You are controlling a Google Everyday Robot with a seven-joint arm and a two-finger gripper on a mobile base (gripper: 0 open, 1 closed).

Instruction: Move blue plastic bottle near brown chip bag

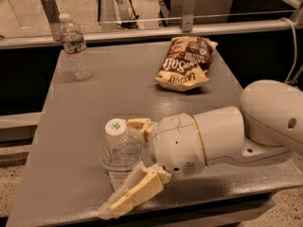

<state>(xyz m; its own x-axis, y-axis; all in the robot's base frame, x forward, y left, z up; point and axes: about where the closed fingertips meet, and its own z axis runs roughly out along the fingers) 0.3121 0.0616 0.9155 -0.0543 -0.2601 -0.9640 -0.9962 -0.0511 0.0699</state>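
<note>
Camera view: gripper [118, 168] fingers [137, 191] apart, flanking upright blue plastic bottle [119, 154], cap [115, 126] up.

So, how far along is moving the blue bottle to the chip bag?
Done: the gripper is at the blue plastic bottle, jaws open on either side of it. In hand: the grasp; I cannot tell whether they touch it yet. Left: lift and carry, since the bottle stands at the near edge of the table, apart from the brown chip bag.

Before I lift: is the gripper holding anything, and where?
Nothing yet, it seems: the gripper straddles the blue plastic bottle's middle, fingers open either side.
</note>
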